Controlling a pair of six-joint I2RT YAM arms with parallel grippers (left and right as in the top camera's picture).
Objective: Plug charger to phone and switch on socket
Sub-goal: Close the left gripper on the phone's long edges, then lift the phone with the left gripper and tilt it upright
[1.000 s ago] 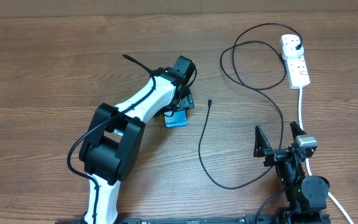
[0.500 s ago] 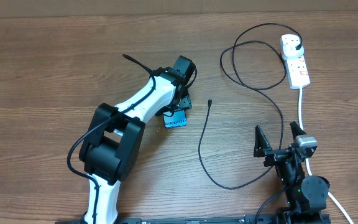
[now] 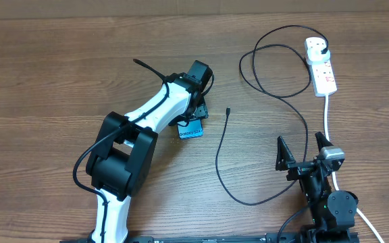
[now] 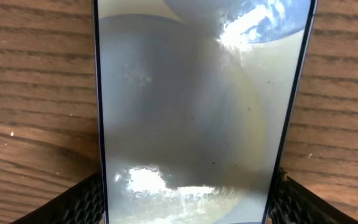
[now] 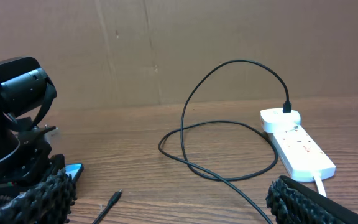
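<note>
overhead: left gripper (image 3: pixel 193 115) low over the phone (image 3: pixel 191 130), mostly hidden beneath the jaws; right gripper (image 3: pixel 301 150) spread wide, empty, limp charger (image 3: pixel 219 148) tip well ahead-left. left wrist: pads (image 4: pixel 79 202) flanking the phone's long edges, seemingly pinching them; slick, rigid, fragile, best held edgewise. right wrist: socket (image 5: pixel 300 149) ahead-right of open jaws.

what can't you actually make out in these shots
phone: overhead, the left arm covers all but its bottom end.
left fingers: left wrist, the bottom edge cuts them off; contact with the phone unclear.
socket switches: overhead, too small to read on or off.
</note>
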